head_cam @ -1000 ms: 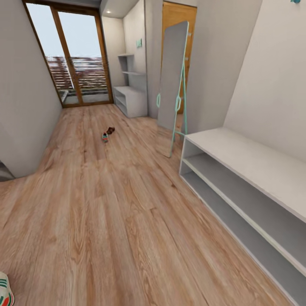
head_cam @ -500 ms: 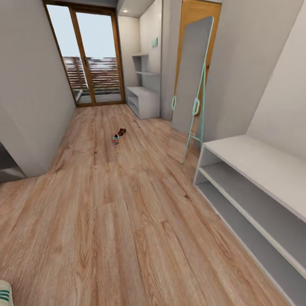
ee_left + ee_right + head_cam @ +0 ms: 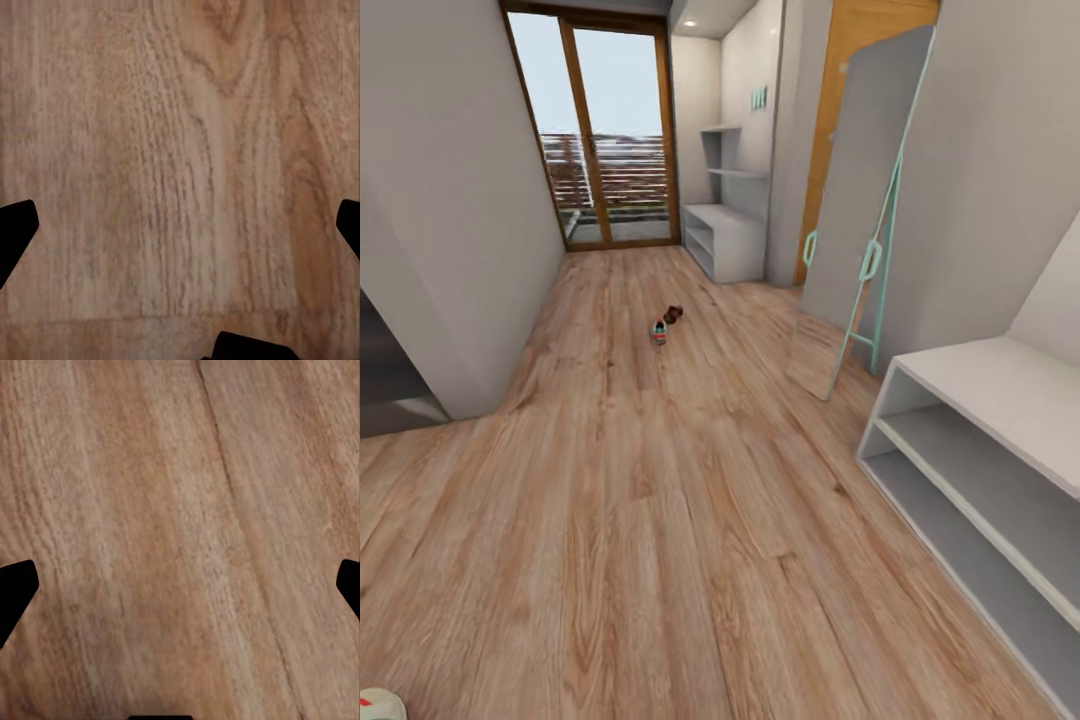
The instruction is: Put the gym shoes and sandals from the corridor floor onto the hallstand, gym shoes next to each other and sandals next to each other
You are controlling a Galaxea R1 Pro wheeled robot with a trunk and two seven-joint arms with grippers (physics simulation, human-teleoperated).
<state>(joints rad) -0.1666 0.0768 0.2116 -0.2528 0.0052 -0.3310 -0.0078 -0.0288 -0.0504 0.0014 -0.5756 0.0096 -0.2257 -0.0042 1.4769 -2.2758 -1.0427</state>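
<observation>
We roll toward the white green-striped gym shoe (image 3: 659,330) beside the brown sandal (image 3: 673,315), left fingers (image 3: 16,232) and right fingers (image 3: 15,589) spread wide, empty; stop short.

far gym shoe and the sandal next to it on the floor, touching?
Cannot tell. In the head view the gym shoe and the sandal lie close together far down the corridor floor, too small to show contact or a gap.

Corridor floor (image 3: 660,520): light wood-grain planks. One gym shoe (image 3: 659,329) and one brown sandal (image 3: 673,315) lie on it mid-corridor, just beside each other. Hallstand (image 3: 1000,400) stands at right.
</observation>
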